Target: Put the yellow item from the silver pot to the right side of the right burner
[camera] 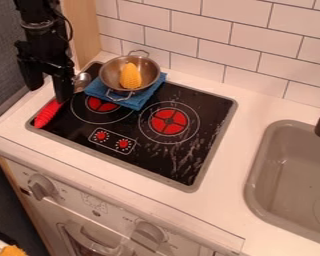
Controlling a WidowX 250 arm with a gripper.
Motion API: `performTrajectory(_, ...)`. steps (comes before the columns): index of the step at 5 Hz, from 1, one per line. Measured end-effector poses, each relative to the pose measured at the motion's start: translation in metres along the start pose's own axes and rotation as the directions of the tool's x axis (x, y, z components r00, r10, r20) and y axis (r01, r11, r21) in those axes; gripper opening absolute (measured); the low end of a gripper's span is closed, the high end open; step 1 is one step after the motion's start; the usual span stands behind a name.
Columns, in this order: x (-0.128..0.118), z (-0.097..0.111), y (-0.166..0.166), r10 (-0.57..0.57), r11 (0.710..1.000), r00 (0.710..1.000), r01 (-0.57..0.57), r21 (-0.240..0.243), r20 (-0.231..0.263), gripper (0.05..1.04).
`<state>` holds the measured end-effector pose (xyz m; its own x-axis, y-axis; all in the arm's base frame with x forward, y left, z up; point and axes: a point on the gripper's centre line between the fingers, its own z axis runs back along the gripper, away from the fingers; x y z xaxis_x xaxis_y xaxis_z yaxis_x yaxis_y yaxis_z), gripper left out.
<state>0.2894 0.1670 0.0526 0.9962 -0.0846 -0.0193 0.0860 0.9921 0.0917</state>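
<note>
Black at upper left: seeing gripper (48,94) hanging, fingers spread, near red-handled utensil (47,115) | seeing yellow item (130,76) sitting inside silver pot (110,75) | seeing blue cloth (138,99) lying under pot

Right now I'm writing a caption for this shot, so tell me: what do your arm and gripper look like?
My black, blocky robot arm has a thin black cable looping out at its side. The matching black gripper has two thick, dark fingers. I can make out no coloured markings.
</note>
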Motion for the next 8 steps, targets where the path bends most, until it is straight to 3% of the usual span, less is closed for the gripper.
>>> performTrajectory(1, -0.001, -0.010, -0.003, 0.003, 1.000, 1.000, -0.003, -0.020, -0.024, 1.001)
performTrajectory(2, 0.009, 0.001, -0.017, 0.015, 0.999, 1.000, -0.015, -0.033, -0.012, 1.001)
performTrajectory(4, 0.056, 0.081, -0.030, -0.011, 0.999, 0.993, 0.015, -0.037, 0.113, 1.001)
performTrajectory(5, 0.086, 0.078, -0.053, -0.052, 0.999, 0.993, 0.052, 0.000, 0.104, 1.001)
performTrajectory(6, 0.099, 0.042, -0.069, -0.074, 0.997, 0.997, 0.074, 0.009, 0.029, 1.001)
performTrajectory(8, 0.122, -0.008, -0.075, -0.062, 0.996, 0.996, 0.066, 0.059, -0.070, 1.001)
